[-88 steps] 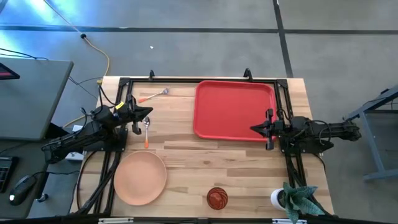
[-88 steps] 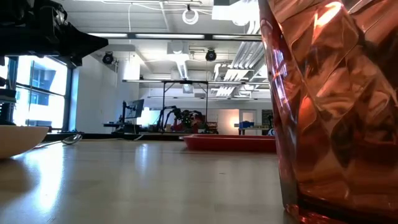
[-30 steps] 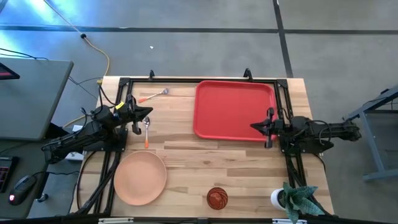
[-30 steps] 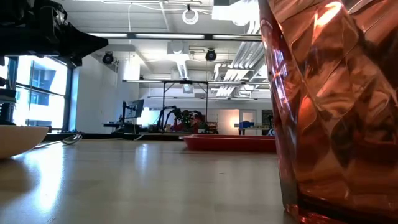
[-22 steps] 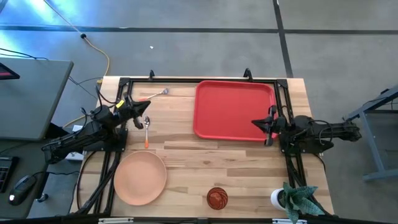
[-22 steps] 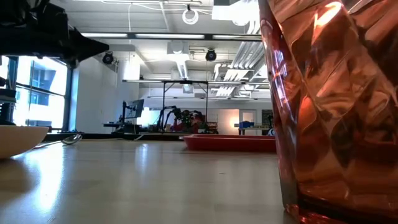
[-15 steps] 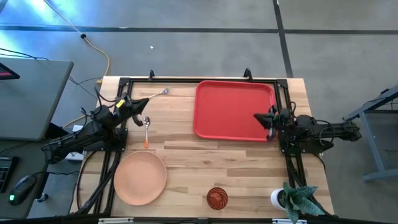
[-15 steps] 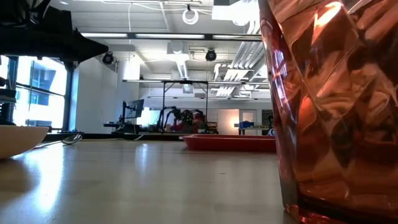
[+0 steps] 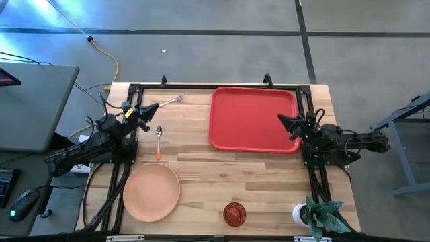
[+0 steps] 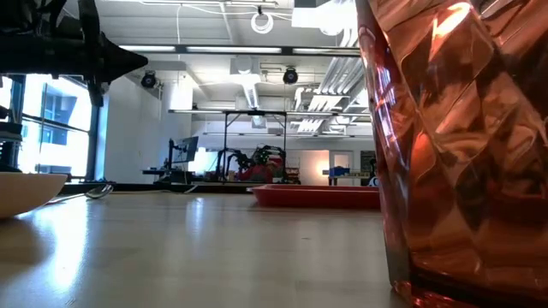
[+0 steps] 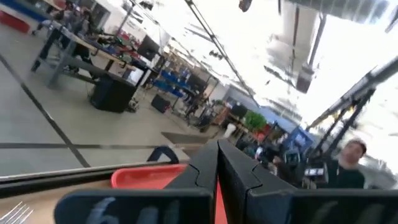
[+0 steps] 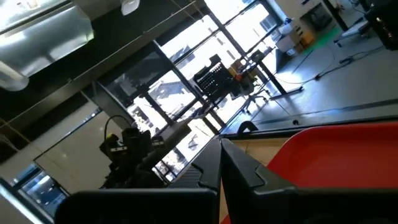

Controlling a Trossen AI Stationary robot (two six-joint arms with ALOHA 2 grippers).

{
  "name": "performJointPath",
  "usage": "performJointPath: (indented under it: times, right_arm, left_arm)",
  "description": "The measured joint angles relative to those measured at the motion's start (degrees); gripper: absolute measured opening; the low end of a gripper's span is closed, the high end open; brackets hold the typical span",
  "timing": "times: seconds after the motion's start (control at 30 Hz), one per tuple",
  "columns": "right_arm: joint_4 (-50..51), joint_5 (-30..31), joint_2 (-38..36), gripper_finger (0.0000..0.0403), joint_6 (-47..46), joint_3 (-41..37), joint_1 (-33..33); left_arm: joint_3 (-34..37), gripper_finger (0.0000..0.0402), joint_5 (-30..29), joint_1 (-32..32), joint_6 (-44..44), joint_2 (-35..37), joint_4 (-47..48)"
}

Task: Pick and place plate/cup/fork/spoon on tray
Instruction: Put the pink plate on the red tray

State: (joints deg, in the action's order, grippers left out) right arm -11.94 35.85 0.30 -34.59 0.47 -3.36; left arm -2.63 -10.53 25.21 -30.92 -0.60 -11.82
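The peach plate (image 9: 151, 192) lies at the near left of the table. The red-orange cup (image 9: 234, 213) stands near the front edge and fills the right of the low view (image 10: 454, 145). The fork (image 9: 169, 101) lies at the far left. The spoon (image 9: 158, 142) lies nearer, its bowl toward the far edge. The red tray (image 9: 252, 118) sits at the far right. My left gripper (image 9: 154, 107) is shut and raised over the fork's handle end. My right gripper (image 9: 282, 120) is shut and raised over the tray's right edge.
A white pot with a green plant (image 9: 304, 214) stands at the near right corner. A black frame (image 9: 201, 85) runs along the table's far edge and sides. Bare wood lies between the plate and the tray. A person (image 11: 351, 162) shows far off in the left wrist view.
My left gripper has swung toward the far edge, from beside the spoon's bowl to above the fork's handle, and has tipped upward. My right gripper has moved toward the far edge along the tray's right side and has tipped upward. The tableware has stayed where it was.
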Motion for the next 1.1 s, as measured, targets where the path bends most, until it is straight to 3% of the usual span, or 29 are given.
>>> performJointPath:
  times: [0.07,0.27,0.67,1.1]
  right_arm:
    - [1.16,1.23,0.0,0.0,-2.88,0.0,0.0]
    - [7.87,1.63,0.17,0.0016,-10.81,0.02,0.0]
    - [7.97,0.56,0.83,0.0133,-11.77,0.37,0.0]
    - [2.49,-0.03,0.83,0.0149,-11.48,0.52,0.0]
  left_arm:
    - [0.0,0.0,0.35,0.04,-1.43,-0.22,-0.68]
    - [-0.02,0.0001,8.57,-1.66,-7.15,-2.0,-1.75]
    - [-2.72,0.0001,7.08,-6.38,-6.45,-10.04,-1.87]
    - [-9.64,0.0001,7.28,-11.03,-2.97,-17.68,-1.83]
